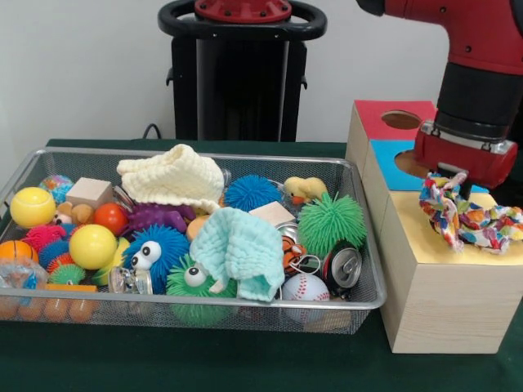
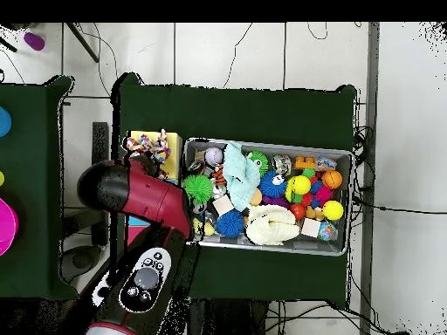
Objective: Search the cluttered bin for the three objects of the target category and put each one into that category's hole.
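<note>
The wire mesh bin point(image 1: 204, 155) lies on the green table, full of toys; it also shows in the overhead view point(image 2: 262, 142). To its right stands a wooden box with red point(image 1: 372, 114), blue point(image 1: 388, 171) and yellow point(image 1: 458, 245) tops. My gripper point(image 1: 452, 175) hangs over the yellow top, shut on a braided cloth toy point(image 1: 470, 216) whose tail drapes onto the box. In the overhead view the toy point(image 2: 148, 144) lies over the yellow top and my arm point(image 2: 140, 196) hides the gripper. No other braided toy shows in the bin.
In the bin lie a pale yellow washcloth point(image 1: 173, 175), a mint washcloth point(image 1: 241, 249), green point(image 1: 331, 222) and blue point(image 1: 251, 193) spiky balls, a baseball point(image 1: 304, 287), a can point(image 1: 341, 265) and yellow balls point(image 1: 91, 245). The pedestal point(image 1: 241, 73) stands behind.
</note>
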